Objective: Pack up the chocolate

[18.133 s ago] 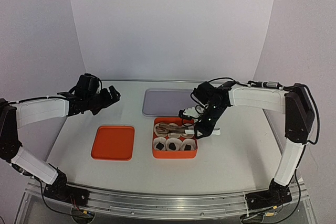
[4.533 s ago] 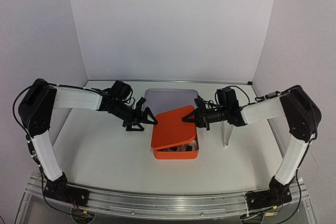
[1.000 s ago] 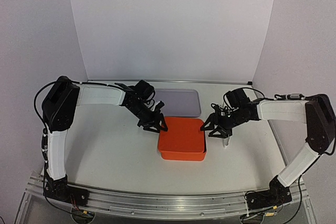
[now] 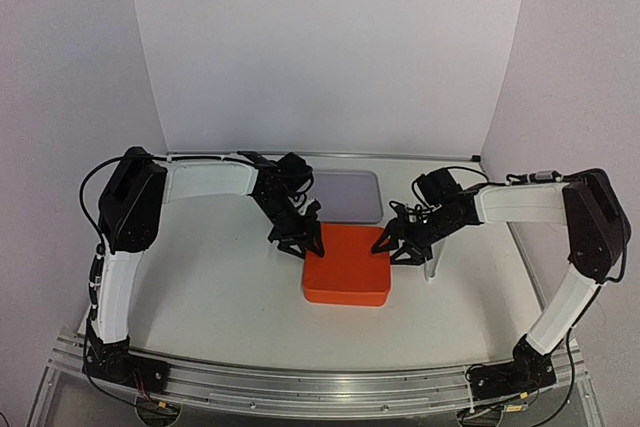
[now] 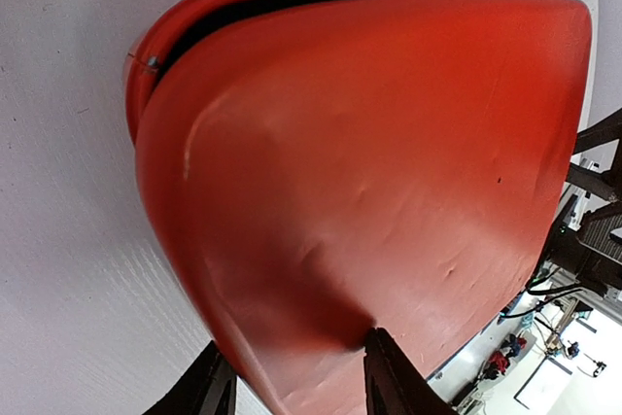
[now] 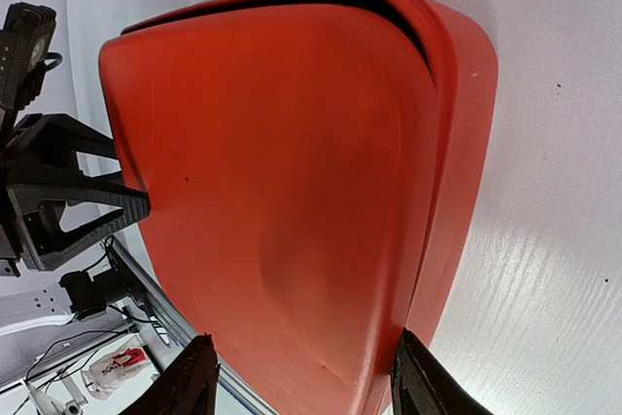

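The chocolate is hidden inside the orange box [image 4: 346, 294], which has its orange lid [image 4: 347, 262] on. My left gripper [image 4: 303, 244] points down at the lid's far left corner. In the left wrist view the lid [image 5: 369, 143] fills the frame. The left gripper [image 5: 303, 376] is open, one tip touching the lid's top, the other beside its edge. My right gripper [image 4: 396, 250] is at the far right corner. In the right wrist view it [image 6: 309, 381] is open astride that corner of the lid [image 6: 282, 143].
A grey tray [image 4: 345, 192] lies flat behind the box. A long pale object [image 4: 430, 265] lies just right of the box, under my right arm. White walls close the back and sides of the table [image 4: 220, 287].
My right gripper has stayed near the lid's far right corner. The left gripper has moved a long way toward the lid's corner. The box stays put.
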{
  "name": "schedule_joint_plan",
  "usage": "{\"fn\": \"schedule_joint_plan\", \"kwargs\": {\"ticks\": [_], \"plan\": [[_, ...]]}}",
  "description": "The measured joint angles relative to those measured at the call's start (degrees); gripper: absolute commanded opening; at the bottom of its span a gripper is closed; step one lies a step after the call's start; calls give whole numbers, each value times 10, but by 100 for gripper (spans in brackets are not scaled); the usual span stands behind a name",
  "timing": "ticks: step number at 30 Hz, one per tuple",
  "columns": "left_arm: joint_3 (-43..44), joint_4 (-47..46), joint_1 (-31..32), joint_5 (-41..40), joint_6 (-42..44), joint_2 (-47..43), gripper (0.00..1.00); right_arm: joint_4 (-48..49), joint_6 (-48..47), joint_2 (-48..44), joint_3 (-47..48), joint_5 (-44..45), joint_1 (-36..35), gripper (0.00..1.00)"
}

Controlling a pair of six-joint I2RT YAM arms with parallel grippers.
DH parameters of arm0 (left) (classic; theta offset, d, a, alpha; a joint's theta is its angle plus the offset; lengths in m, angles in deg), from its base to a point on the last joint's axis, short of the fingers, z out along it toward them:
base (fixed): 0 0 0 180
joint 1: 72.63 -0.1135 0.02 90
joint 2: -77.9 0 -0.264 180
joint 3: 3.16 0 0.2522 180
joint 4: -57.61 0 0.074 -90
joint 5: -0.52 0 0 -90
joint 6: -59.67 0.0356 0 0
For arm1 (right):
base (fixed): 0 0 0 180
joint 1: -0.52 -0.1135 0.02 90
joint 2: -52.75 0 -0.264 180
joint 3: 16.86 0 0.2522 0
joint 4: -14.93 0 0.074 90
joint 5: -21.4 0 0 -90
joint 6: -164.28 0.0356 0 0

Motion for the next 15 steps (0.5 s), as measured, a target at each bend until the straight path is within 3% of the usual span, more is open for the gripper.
{"fn": "schedule_joint_plan", "kwargs": {"ticks": [8, 15], "plan": [[7, 4, 1, -13, -2, 2, 44, -7, -1, 11, 13, 23, -3, 57], [14, 2, 2, -23, -7, 7, 55, -21, -9, 34, 17, 47, -5, 57]]}}
